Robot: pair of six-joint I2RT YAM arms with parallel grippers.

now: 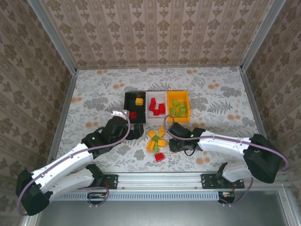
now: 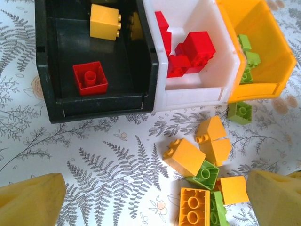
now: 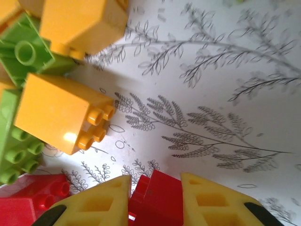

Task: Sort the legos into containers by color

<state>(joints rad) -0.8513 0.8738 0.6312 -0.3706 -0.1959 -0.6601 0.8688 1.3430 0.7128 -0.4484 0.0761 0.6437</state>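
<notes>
A: Gripping is seen on the right side: a red lego (image 3: 157,200) is pinched in the right tool (image 3: 155,183), low over the patterned surface (image 3: 225,94).
B: And the left tool (image 2: 153,202)?
A: It is held released, spread wide with nothing caught in it, just in front of the black bin (image 2: 94,106).
B: What is counted inside the bins?
A: One yellow lego (image 2: 104,22) and one red brick (image 2: 90,77) are found in the black bin. Red bricks (image 2: 195,52) are piled in the white bin (image 2: 193,96) beside it, and green bricks (image 2: 244,42) are seen in the orange-yellow bin (image 2: 275,52).
B: And the loose ones?
A: A cluster of yellow-orange and green legos (image 2: 186,155) is seen on the surface in front of the white and orange-yellow bins, between the two tools, and one green brick (image 2: 241,113) is spotted just at the orange-yellow bin's front wall
</notes>
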